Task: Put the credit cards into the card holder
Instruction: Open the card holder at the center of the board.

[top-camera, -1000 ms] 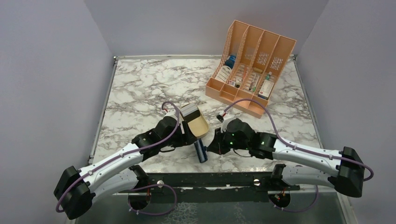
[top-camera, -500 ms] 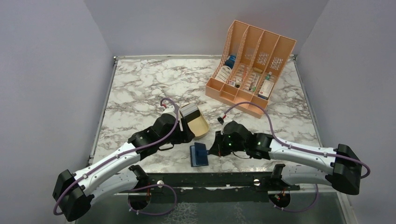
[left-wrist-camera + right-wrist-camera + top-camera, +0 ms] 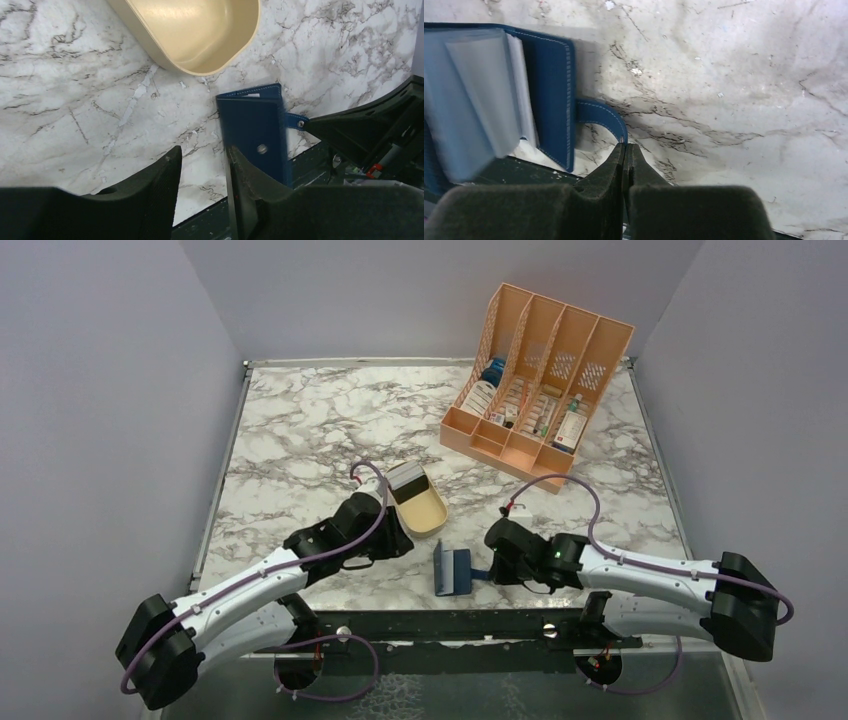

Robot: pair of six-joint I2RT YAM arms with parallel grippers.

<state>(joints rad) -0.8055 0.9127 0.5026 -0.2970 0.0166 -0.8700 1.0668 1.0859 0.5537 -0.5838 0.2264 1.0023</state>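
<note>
The navy card holder point(image 3: 452, 570) lies open near the table's front edge, its clear sleeve pages point(image 3: 474, 100) fanned out. My right gripper point(image 3: 625, 147) is shut on the holder's strap point(image 3: 601, 114) and sits just right of the holder point(image 3: 255, 125). My left gripper point(image 3: 202, 160) hovers just left of the holder, open, with only marble between its fingers. A greyish flat rectangle point(image 3: 405, 478) rests at the far end of the gold tin. I cannot tell whether it is the credit cards.
The open gold tin point(image 3: 422, 510) sits just behind the card holder, between the arms. A peach slotted file rack point(image 3: 535, 390) with small bottles and boxes stands at the back right. The dark front rail point(image 3: 450, 615) runs right below the holder.
The card holder went from standing edge-on and closed to lying open, shifted right. My right gripper pulled right with the strap. My left jaws narrowed and no longer touch the holder.
</note>
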